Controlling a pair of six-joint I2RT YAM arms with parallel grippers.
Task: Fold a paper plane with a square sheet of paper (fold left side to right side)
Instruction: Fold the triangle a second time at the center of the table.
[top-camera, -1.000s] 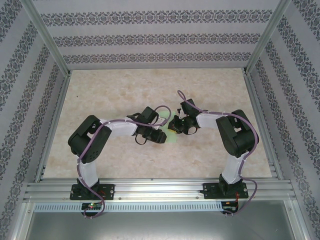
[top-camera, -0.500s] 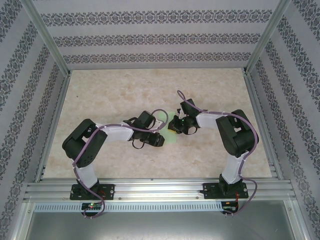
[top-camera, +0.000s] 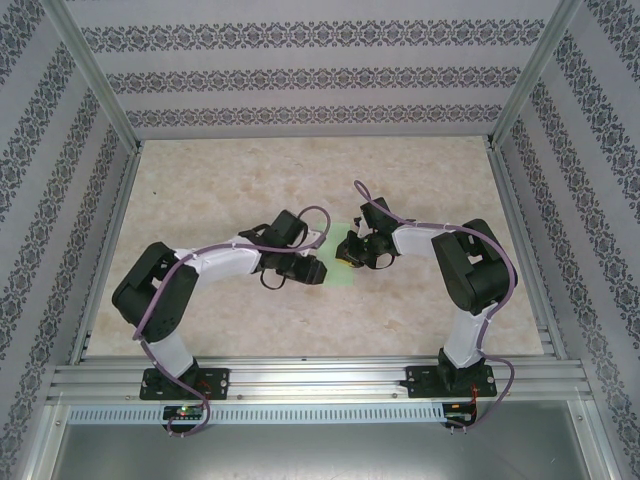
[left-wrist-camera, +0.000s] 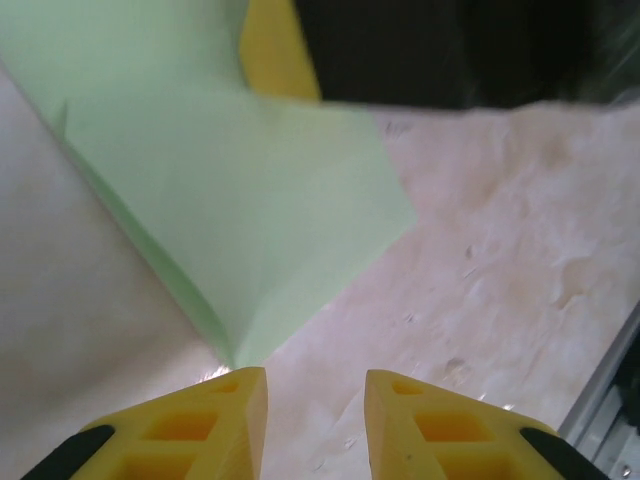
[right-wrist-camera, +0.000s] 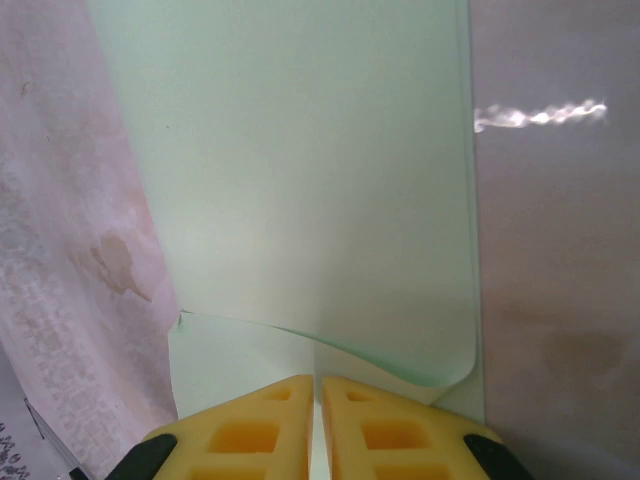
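Observation:
The sheet of paper (top-camera: 340, 264) is pale mint green and lies partly folded on the table between my two grippers. In the right wrist view the sheet of paper (right-wrist-camera: 300, 180) has a top flap with a curled lower edge. My right gripper (right-wrist-camera: 318, 385) is shut, its tips down on the lower layer just short of that edge; in the top view the right gripper (top-camera: 350, 250) sits over the paper. My left gripper (left-wrist-camera: 316, 385) stands open with bare table between its fingers. A pointed corner of the paper (left-wrist-camera: 236, 355) ends just ahead of its left finger (left-wrist-camera: 215, 420).
The pale marbled table (top-camera: 240, 180) has patterned walls on three sides. A metal rail (top-camera: 320, 380) runs along the near edge with both arm bases on it. In the left wrist view the right gripper's black body (left-wrist-camera: 440, 50) hangs over the far edge of the paper.
The left arm's elbow has swung out to the left and its gripper has shifted slightly up and left beside the paper. The right arm and the paper have not moved.

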